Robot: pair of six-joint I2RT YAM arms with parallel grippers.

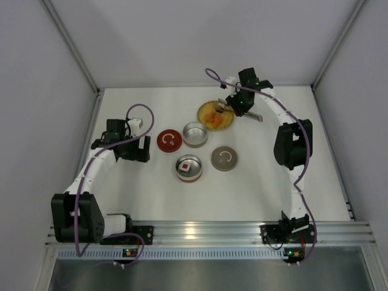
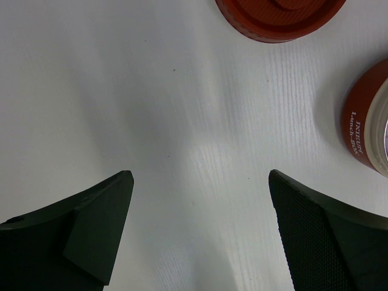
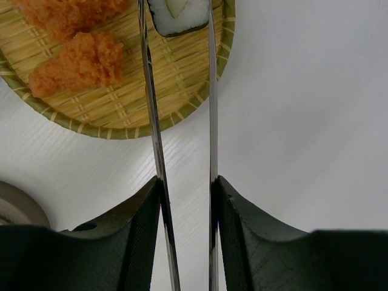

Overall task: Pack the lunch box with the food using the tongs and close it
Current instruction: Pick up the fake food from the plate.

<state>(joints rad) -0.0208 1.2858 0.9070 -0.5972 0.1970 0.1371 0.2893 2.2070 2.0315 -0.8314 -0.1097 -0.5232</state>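
My right gripper (image 3: 188, 182) is shut on the slim silver tongs (image 3: 150, 97), pressing both arms inward. The tongs' tips pinch a white-and-black cube (image 3: 177, 17) over the round yellow woven plate (image 3: 157, 103). Two orange chunks (image 3: 79, 63) lie on that plate. In the top view the right gripper (image 1: 238, 104) hovers at the plate's (image 1: 203, 108) right side. A red-walled lunch box tin (image 1: 189, 176) holds a white cube with a red top (image 1: 185, 165). My left gripper (image 2: 200, 176) stands open over bare table, left of the tin (image 2: 362, 121).
A second, silver tin (image 1: 194, 134) stands between the plate and the red-walled tin. A red lid (image 1: 169, 140) lies to its left and a grey-brown lid (image 1: 224, 158) to its lower right. White walls enclose the table on three sides.
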